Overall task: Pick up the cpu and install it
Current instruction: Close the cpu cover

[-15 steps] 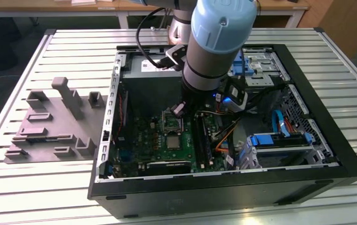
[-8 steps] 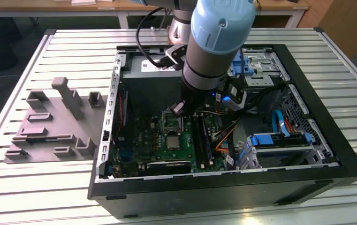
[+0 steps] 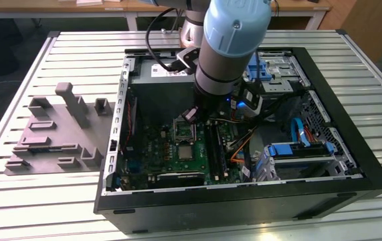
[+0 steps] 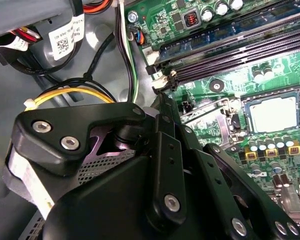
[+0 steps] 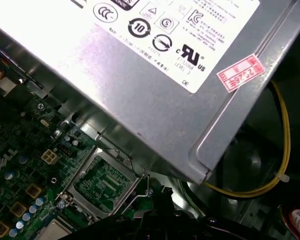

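While your arm (image 3: pixel 228 50) reaches down from the top centre of the exterior view, it hangs over the open black computer case (image 3: pixel 244 201), which fills the middle and right of that frame on a slatted metal table (image 3: pixel 16 201). To the exterior view's left of the case you have a grey plastic fixture (image 3: pixel 53 133) with upright blocks, lying on the slats well apart from the arm.

Inside the case, the green motherboard (image 3: pixel 170 150) covers the lower centre of the exterior view. At the upper part of the first wrist view, the silver power supply (image 5: pixel 155 95) with its label slants across, and a yellow cable (image 5: pixel 282 150) loops down the right edge of that frame.

Your gripper (image 3: pixel 192 116) sits low over the board, just above the socket frame (image 3: pixel 184 131), which stands open in the exterior view and shows at the lower left of the first wrist view (image 5: pixel 102 182). Its jaws are together; the black linkage shows in the lower half of the second wrist view.

The cpu (image 3: pixel 186 152) lies flat in the board's socket, just below the raised frame in the exterior view; in the second wrist view it appears at the right edge (image 4: pixel 273 113), silvery and square.
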Action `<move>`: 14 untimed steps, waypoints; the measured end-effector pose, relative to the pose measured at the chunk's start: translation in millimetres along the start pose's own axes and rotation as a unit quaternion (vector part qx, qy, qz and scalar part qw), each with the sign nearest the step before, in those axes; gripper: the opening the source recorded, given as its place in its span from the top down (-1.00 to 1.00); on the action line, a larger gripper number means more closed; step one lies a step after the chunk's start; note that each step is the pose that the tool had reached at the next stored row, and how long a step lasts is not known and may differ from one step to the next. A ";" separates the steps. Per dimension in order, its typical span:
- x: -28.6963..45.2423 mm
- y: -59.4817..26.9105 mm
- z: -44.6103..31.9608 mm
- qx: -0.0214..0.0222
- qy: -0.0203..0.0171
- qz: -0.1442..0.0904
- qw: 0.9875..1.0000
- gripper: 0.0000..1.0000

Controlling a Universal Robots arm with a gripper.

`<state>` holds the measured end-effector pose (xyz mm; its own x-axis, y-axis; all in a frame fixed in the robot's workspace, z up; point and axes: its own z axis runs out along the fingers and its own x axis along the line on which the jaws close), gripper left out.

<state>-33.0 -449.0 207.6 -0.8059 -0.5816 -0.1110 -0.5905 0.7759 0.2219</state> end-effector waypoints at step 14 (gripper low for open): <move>1.4 1.7 7.9 0.000 0.000 0.000 1.000 0.79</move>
<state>-35.4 -446.5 200.1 -0.8060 -0.5815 -0.1105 -0.5904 0.7762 0.2213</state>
